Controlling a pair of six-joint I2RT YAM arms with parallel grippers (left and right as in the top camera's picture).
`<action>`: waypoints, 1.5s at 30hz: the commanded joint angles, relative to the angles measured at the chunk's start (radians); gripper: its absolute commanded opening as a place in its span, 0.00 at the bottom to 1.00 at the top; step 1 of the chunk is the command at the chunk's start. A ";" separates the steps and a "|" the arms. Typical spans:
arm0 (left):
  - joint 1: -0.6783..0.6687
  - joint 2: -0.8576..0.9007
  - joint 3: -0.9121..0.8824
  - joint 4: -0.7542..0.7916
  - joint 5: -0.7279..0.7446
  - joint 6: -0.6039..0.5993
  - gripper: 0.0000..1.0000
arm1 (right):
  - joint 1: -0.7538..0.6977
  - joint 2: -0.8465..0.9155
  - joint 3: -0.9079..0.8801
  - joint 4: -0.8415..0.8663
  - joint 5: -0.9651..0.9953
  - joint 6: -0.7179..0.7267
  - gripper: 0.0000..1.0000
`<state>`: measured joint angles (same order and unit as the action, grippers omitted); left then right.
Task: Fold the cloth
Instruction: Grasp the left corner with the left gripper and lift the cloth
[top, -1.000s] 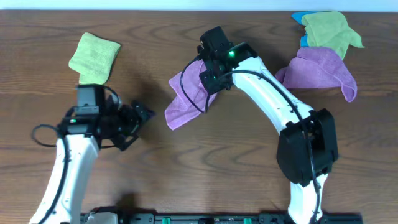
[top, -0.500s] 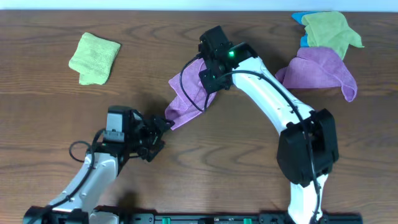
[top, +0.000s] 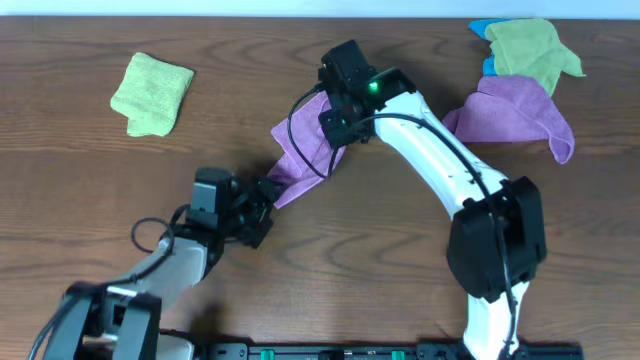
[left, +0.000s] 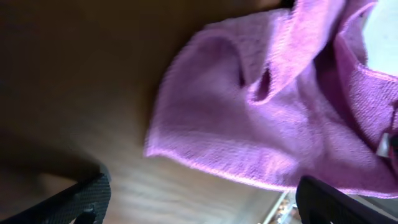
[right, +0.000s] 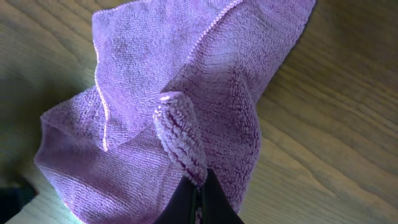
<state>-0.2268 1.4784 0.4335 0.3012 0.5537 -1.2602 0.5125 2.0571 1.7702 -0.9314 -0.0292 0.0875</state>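
The purple-magenta cloth (top: 298, 160) hangs bunched over the table's middle. My right gripper (top: 333, 128) is shut on a pinched ridge of it and holds it up; the pinch shows in the right wrist view (right: 198, 186), with the cloth (right: 155, 106) draped below. My left gripper (top: 268, 192) is open at the cloth's lower left corner. In the left wrist view its two dark fingertips (left: 199, 202) sit wide apart, with the cloth's lower edge (left: 249, 137) just above them. Whether a finger touches the cloth I cannot tell.
A folded light green cloth (top: 152, 92) lies at the far left. At the far right lies a paler purple cloth (top: 515, 115) with another green cloth (top: 530, 48) and a blue item (top: 484, 30) behind it. The wooden table (top: 120, 200) lies beneath everything.
My left arm has swung right and down from the green cloth's side, bringing its open gripper to the cloth's lower left corner. The right gripper has stayed put, holding the cloth.
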 joint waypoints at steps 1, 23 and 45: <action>-0.010 0.059 -0.006 0.040 -0.026 -0.045 0.97 | -0.003 -0.047 0.018 0.001 -0.005 0.012 0.01; 0.008 0.170 0.048 0.222 0.005 0.043 0.06 | -0.006 -0.067 0.018 0.024 -0.003 0.013 0.01; 0.118 0.145 0.856 -0.394 -0.119 0.327 0.06 | -0.078 -0.181 0.018 0.338 0.070 -0.004 0.01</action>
<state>-0.1127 1.6302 1.2434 -0.0811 0.5236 -1.0145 0.4503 1.8824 1.7721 -0.6273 0.0048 0.0875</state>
